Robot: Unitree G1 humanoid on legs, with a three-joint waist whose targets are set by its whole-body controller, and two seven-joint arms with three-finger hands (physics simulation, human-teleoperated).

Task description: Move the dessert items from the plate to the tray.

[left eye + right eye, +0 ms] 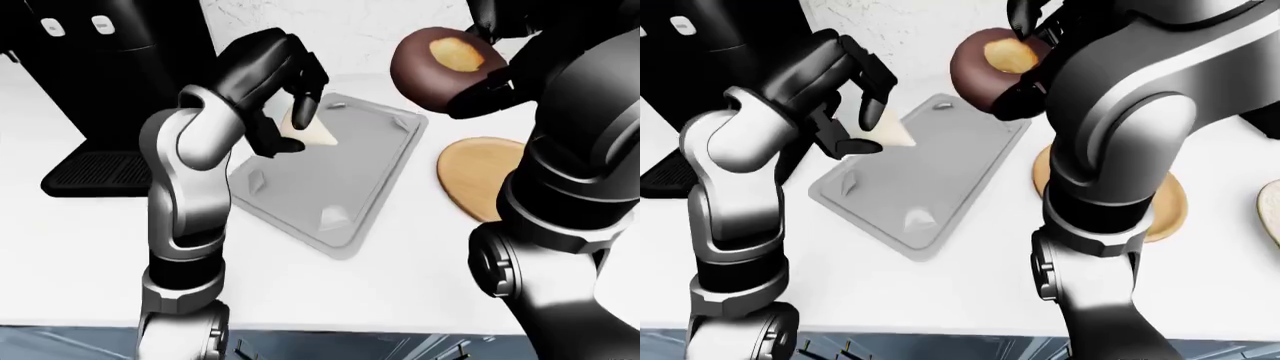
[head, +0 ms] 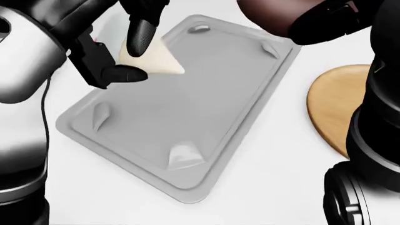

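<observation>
The left hand (image 2: 128, 51) pinches a pale wedge-shaped dessert slice (image 2: 153, 60) between its black fingers over the upper left corner of the grey tray (image 2: 206, 117), which lies on the white bench (image 1: 420, 277). At the upper right of the left-eye view, the right hand (image 1: 487, 79) grips a chocolate-glazed doughnut (image 1: 435, 64), held in the air above the round wooden plate (image 1: 480, 176) just right of the tray.
</observation>
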